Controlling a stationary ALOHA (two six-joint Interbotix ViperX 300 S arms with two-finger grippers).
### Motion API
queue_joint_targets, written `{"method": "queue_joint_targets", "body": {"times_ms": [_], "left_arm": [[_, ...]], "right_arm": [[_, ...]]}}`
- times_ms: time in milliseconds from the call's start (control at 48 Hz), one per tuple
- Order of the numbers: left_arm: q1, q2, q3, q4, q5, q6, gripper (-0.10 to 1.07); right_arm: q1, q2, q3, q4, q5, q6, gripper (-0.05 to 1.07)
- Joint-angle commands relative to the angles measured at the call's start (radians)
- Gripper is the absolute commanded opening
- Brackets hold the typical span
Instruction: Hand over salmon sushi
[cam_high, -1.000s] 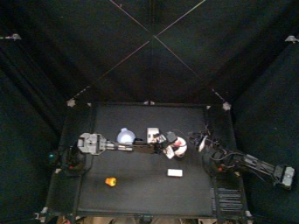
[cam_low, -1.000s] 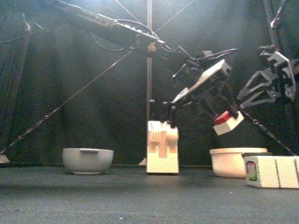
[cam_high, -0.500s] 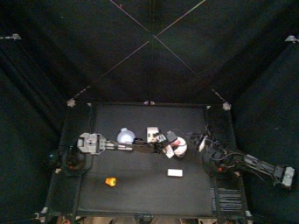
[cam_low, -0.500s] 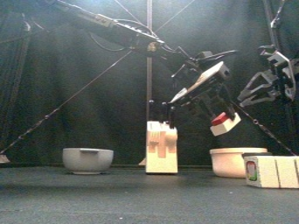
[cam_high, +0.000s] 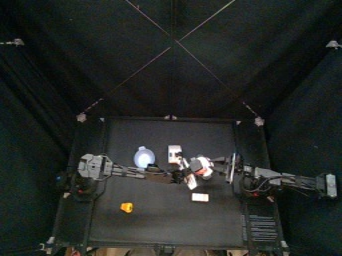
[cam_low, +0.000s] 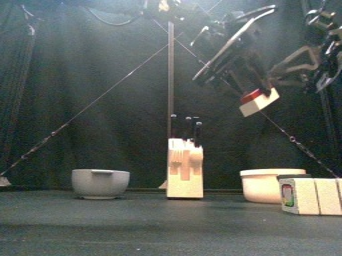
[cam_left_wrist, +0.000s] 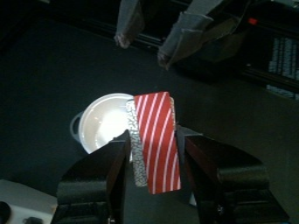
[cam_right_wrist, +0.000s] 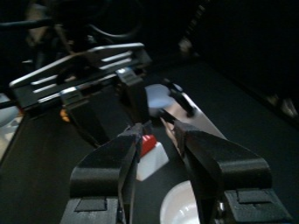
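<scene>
A: What is seen nearest on the tabletop (cam_low: 134, 232)?

B: A white block (cam_low: 315, 195) at the front right; farther back, a grey bowl (cam_low: 100, 182) and a white dish (cam_low: 270, 184).

A: And the salmon sushi (cam_left_wrist: 156, 140)?

B: It is held high, clamped in the left gripper (cam_left_wrist: 156, 162)'s jaws. The right gripper (cam_right_wrist: 160, 143)'s jaws are spread, just beside it.

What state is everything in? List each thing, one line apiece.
salmon sushi: held in the air, off the table.
left gripper: shut on the salmon sushi.
right gripper: open, holding nothing, close to the sushi.
grey bowl: upright on the table.
white dish: upright on the table.
yellow-orange piece: lying on the table, untouched.
</scene>
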Motion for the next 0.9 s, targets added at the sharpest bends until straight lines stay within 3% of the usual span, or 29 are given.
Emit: {"method": "queue_joint_targets", "body": {"times_ms": [0,417,875], "left_arm": [[-0.011,-0.054,-0.020,0.005,-0.005,0.002,0.59],[-0.023,-0.120,0.058,0.012,-0.048,-0.003,0.59],[-0.025,-0.135,0.077,0.049,-0.115,0.000,0.59]], "right_arm": [[0.063,0.026,-0.032,-0.061,-0.075,0.003,0.75],[0.078,0.101,-0.055,-0.081,-0.114,0.002,1.01],[0.091,0.133,-0.054,-0.052,-0.104,0.003,1.01]]}}
